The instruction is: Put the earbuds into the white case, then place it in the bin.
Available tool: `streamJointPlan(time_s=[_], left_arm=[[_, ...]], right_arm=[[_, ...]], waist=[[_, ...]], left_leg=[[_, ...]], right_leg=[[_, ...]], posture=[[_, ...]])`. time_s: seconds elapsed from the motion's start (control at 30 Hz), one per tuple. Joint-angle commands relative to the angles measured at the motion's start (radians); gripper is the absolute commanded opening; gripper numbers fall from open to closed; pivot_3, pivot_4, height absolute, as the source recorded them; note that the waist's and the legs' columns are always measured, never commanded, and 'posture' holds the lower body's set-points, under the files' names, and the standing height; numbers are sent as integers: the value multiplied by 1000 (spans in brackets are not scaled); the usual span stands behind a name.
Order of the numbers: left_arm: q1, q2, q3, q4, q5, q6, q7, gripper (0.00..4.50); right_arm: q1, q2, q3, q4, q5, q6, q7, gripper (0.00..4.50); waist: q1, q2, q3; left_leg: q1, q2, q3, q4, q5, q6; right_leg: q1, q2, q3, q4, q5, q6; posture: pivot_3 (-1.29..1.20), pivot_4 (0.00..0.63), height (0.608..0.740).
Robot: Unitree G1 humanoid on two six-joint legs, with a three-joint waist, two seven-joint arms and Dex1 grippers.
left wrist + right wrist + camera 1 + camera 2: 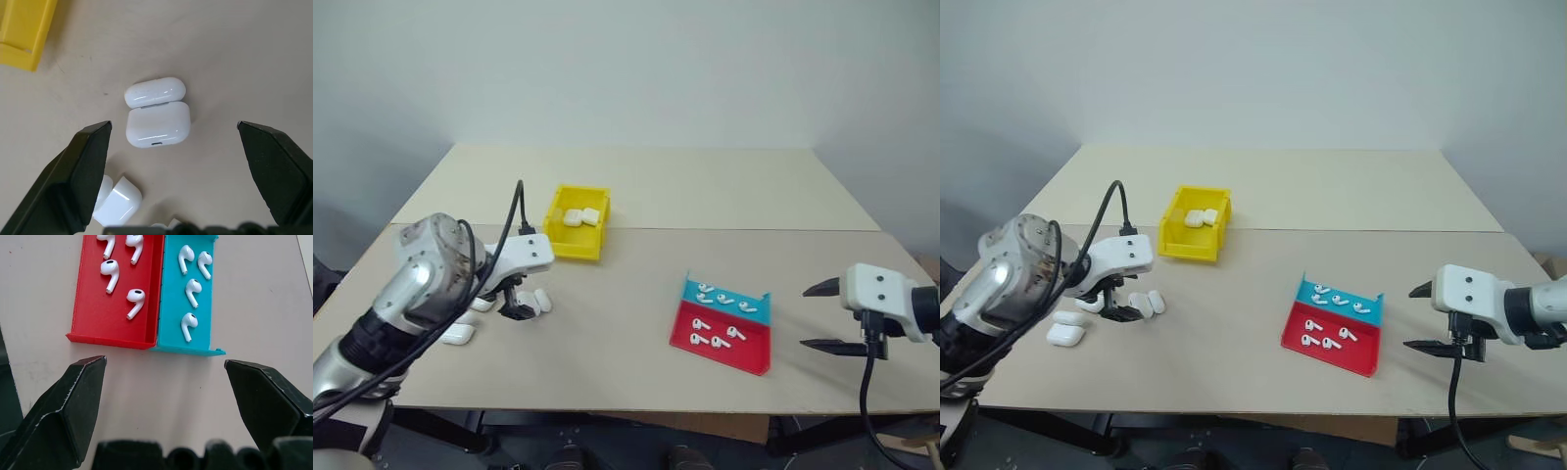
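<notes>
My left gripper (pixel 516 305) hangs open just above a cluster of white cases at the table's left. In the left wrist view one white case (pixel 157 122) lies on the table between its spread fingers, untouched, and its lid looks tipped back at the hinge. Another case (pixel 117 203) lies beside one finger. The yellow bin (pixel 576 245) stands just beyond, with two white cases (pixel 581 217) inside. The earbuds (pixel 111 269) lie in the red-and-teal tray (pixel 744 357), several in each half. My right gripper (pixel 822 315) stands open and empty to the right of the tray.
More white cases (pixel 458 335) lie loose near the table's front left edge. A cable runs from my left wrist over that area. The tray (pixel 171 298) sits just ahead of my right fingers (pixel 73 396). A seam crosses the table under the bin.
</notes>
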State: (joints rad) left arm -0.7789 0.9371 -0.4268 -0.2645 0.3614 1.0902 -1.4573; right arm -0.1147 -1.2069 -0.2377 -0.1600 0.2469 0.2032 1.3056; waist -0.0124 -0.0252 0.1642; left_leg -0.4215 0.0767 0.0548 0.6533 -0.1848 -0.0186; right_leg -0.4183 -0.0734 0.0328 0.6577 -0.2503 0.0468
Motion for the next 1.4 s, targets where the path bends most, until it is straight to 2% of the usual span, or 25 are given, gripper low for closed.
streamJointPlan(time_s=[0.03, 0.27, 0.4, 0.6, 0.77, 0.9, 1.1, 1.2, 1.4], left_arm=[[-28, 23, -43, -6, 9, 16, 45, 4485], [-72, 42, -86, 116, -29, -106, 51, 4485], [-38, 92, -91, 67, -85, -158, -21, 4485], [4, 116, -109, 55, -105, -191, -29, 4485], [8, 112, -121, 94, -91, -210, -4, 4485], [-3, 123, -101, 56, -109, -192, -10, 4485], [-8, 179, -77, -17, -114, -191, -22, 4485], [-8, 218, -86, -22, -74, -203, -1, 4485], [-34, 157, -82, 77, -104, -154, 22, 4485]], right_arm=[[-37, -16, 7, 12, -5, -22, 4, 4500], [-18, -11, 0, 1, -9, -21, -6, 4500], [31, -11, -41, -24, -8, -5, -22, 4500], [100, -2, -83, -63, -5, 5, -48, 4500], [103, -2, -78, -69, -5, 8, -63, 4500], [99, -5, -83, -66, 2, 7, -59, 4500], [81, -6, -74, -54, 6, 4, -57, 4500], [70, -3, -63, -46, 4, -1, -59, 4500], [37, 4, -29, -28, -4, -11, -59, 4500]], waist=[[0, 0, 0], [1, 0, 0], [1, 0, 0], [1, 0, 0], [0, 0, 0], [1, 0, 0], [0, 0, 0], [-1, 0, 0], [4, 0, 0]], left_leg=[[-1, 0, 0, -1, 0, 0], [-1, 0, 1, -1, -1, 1], [-1, 0, 1, 0, -1, 1], [0, 0, 2, -1, -1, 1], [0, 0, 2, 0, -1, 1], [-1, 0, 2, 0, -1, 1], [-1, 0, 2, 0, -1, 1], [-1, 0, 2, 0, -1, 1], [-1, 0, 2, 0, -1, 1]], right_leg=[[-1, 0, 1, 0, 0, 0], [-2, 0, 1, 0, 0, -1], [-2, 0, 1, 0, 0, -1], [-2, 0, 2, 0, 0, -1], [-2, 0, 2, 1, 0, -1], [-2, 0, 2, 0, 0, -1], [-2, 0, 2, 0, 0, -1], [-2, 0, 2, 0, 0, -1], [-2, 0, 2, 0, 0, -1]], posture=[[0, 150, 740], [0, 150, 740], [0, 150, 740], [0, 150, 740], [0, 150, 740], [0, 150, 740], [0, 150, 740], [0, 150, 740], [0, 150, 740]])
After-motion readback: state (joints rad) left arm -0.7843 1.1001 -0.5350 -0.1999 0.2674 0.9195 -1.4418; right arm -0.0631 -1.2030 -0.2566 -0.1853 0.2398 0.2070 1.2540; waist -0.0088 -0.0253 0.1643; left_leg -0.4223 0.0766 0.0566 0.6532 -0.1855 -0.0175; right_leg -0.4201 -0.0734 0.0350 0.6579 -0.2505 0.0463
